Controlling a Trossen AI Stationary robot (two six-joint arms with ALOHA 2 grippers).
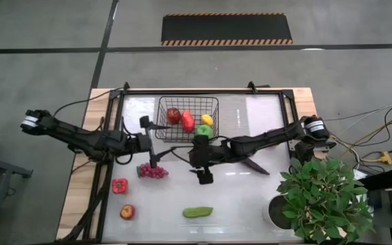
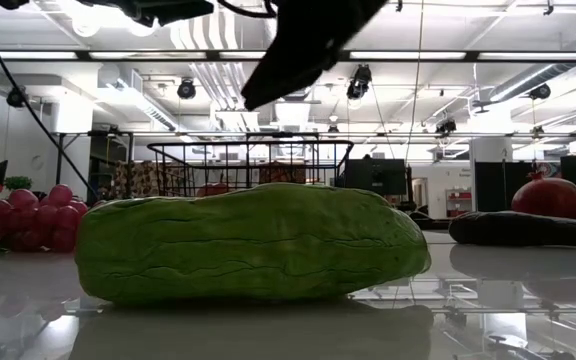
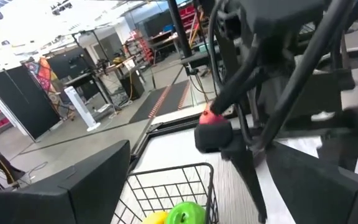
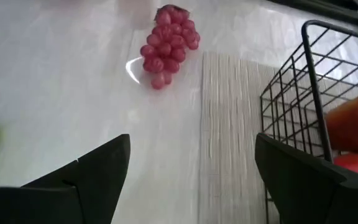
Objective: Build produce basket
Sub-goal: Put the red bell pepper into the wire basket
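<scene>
The black wire basket (image 1: 187,120) stands at the table's far middle and holds a red apple (image 1: 173,115), a red pepper (image 1: 188,122), a lemon (image 1: 207,120) and a green apple (image 1: 205,130). Red grapes (image 1: 153,171), a second red pepper (image 1: 119,185), another apple (image 1: 126,211) and a cucumber (image 1: 197,212) lie on the table nearer the front. A dark eggplant (image 2: 528,228) lies to the right. My left gripper (image 1: 151,141) is open beside the basket's left wall. My right gripper (image 4: 191,162) is open in front of the basket, above the table, right of the grapes (image 4: 166,43).
A leafy potted plant (image 1: 322,197) stands at the near right corner. A red fruit (image 2: 548,197) lies behind the eggplant. The two arms meet close together in front of the basket. Bare white table lies between the cucumber and the plant.
</scene>
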